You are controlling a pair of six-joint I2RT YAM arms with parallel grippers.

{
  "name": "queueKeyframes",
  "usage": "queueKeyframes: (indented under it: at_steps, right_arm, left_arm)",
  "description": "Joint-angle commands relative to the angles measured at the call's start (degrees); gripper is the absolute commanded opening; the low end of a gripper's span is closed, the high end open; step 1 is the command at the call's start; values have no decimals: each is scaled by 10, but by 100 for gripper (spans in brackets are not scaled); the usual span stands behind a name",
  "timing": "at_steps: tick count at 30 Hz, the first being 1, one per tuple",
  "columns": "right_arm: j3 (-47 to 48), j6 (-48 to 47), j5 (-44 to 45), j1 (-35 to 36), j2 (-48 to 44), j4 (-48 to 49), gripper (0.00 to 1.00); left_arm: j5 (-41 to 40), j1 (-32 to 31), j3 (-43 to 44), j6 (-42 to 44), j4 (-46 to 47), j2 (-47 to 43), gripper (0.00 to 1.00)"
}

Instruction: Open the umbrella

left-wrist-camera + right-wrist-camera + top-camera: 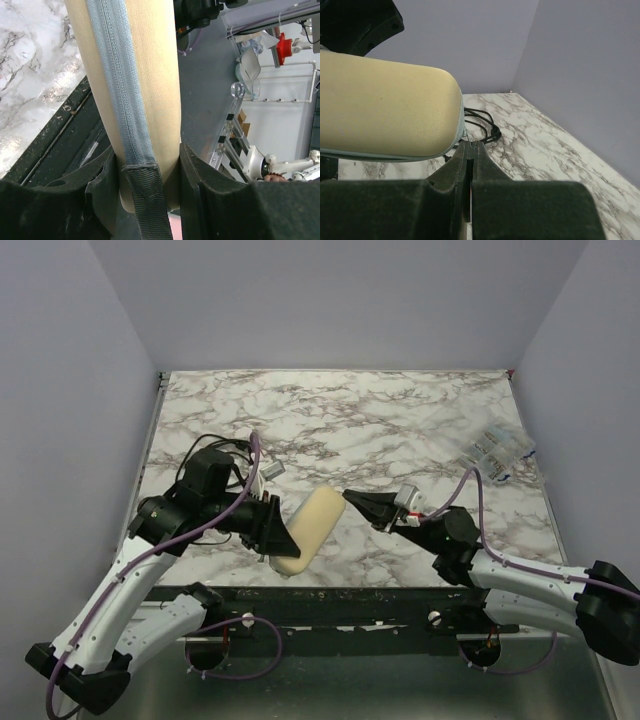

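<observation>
From above, the left gripper (pixel 279 540) is clamped across the near end of a pale beige oval case (pixel 312 528). The case slants from just inside the near edge of the marble table (pixel 400 420), left of the middle, up toward the centre. The right gripper (pixel 352 498) has its tips at the far end of the case, just beside it. Some crumpled clear plastic (pixel 495 452) lies by the right edge, and black cables (pixel 225 445) lie near the left edge. The umbrella itself shows in no view; only the zipped case does.

In the left wrist view, the two black fingers (pixel 102 185) press on either side of the case (pixel 150 75). A grey zipper (pixel 117 90) runs along its length and ends in a black webbing strap (pixel 147 200) between the fingers. The tabletop (pixel 30 75) shows on the left.

In the right wrist view, the right gripper (pixel 470 150) has its fingers brought together, with the tips just beneath the rounded end of the case (pixel 385 105) at its grey seam. Whether they pinch anything there cannot be told. Black cables (pixel 482 122) lie on the tabletop (pixel 545 150) beyond.
</observation>
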Motion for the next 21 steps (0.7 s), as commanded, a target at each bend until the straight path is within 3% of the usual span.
queueKeyframes:
  at_steps: [1,21]
  right_arm:
    - [-12,-30,30,-10,-13,66,1]
    - [-8,-74,-57,-9,-1,76,1]
  left_arm:
    - [57,-20,-22,-16,-19,-11,0]
    - [64,-107,-68,5,-16,37,0]
